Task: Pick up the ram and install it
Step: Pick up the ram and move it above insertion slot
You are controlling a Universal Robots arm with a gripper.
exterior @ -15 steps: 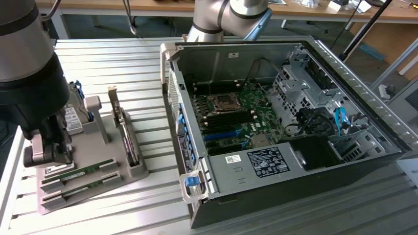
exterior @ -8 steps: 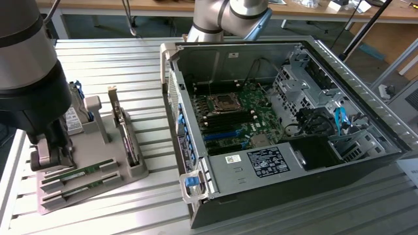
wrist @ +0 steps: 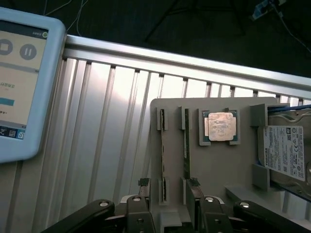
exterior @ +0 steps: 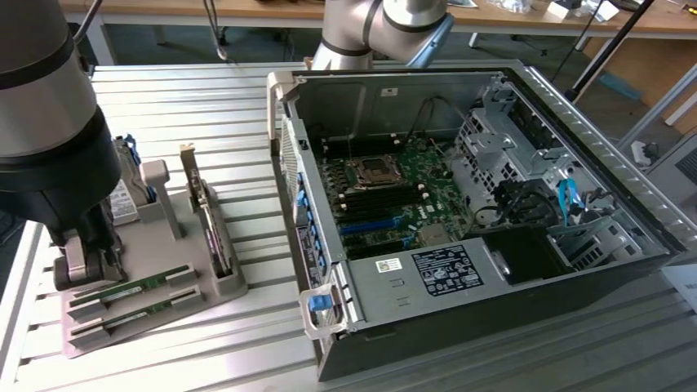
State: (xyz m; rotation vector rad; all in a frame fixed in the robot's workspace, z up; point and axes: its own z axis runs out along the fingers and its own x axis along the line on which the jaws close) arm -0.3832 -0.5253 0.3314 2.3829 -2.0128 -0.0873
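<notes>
Green ram (exterior: 142,287) sits edge-up in a slot of grey holder (wrist: 228,165), 2nd stick (exterior: 142,314) in the slot beside it: 2 sticks. Wrist view: both edge-on, dark, hard to make out. Gripper (wrist: 168,183) just over holder, fingers apart, nothing held. 1 CPU (wrist: 220,126); 1 drive (wrist: 284,153) and 1 tablet (wrist: 19,82), both cut off at frame edge. 1 open PC case (exterior: 490,343).
</notes>
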